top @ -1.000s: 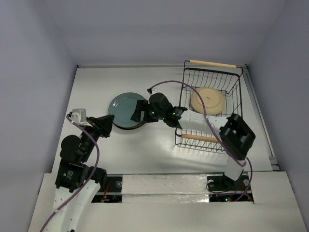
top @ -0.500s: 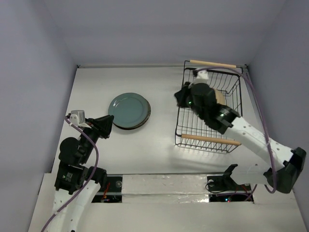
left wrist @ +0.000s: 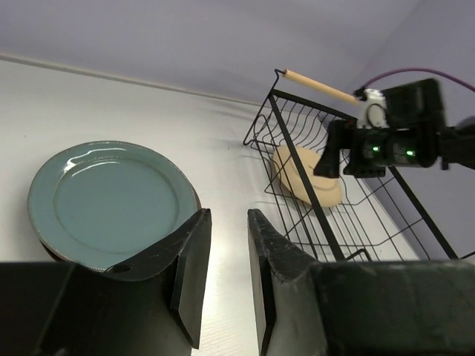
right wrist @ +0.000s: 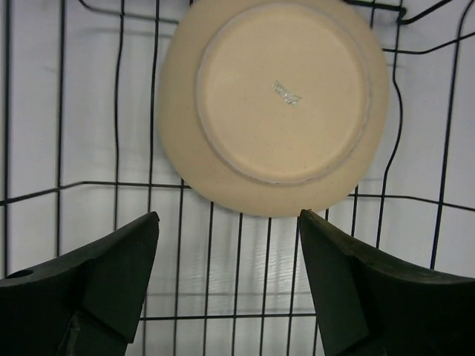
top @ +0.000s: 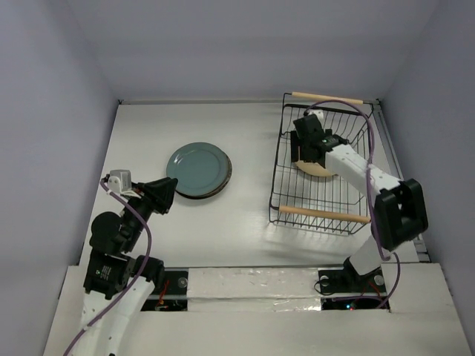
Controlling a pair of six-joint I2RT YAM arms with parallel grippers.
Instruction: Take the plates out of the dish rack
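The tan plate [right wrist: 274,104] lies bottom-up on the floor of the black wire dish rack [right wrist: 62,111]. My right gripper [right wrist: 230,219] hangs open just above its near rim and touches nothing. In the top view the right gripper [top: 306,148] is inside the rack [top: 276,170], over the tan plate [top: 315,170]. The teal plate [top: 197,167] tops a stack on the table left of the rack, with a dark plate's edge [top: 224,182] under it. My left gripper [top: 167,194] is open and empty near the stack. The white floral plate is hidden.
The rack has a wooden handle at the front [top: 323,213] and one at the back [top: 326,97]. Grey walls close in the white table [top: 245,215] on three sides. In the left wrist view the teal plate [left wrist: 111,200] lies left of the rack [left wrist: 276,119].
My right arm has swung from beside the teal plate stack over to the rack and now hangs above the tan plate. The left arm has not moved.
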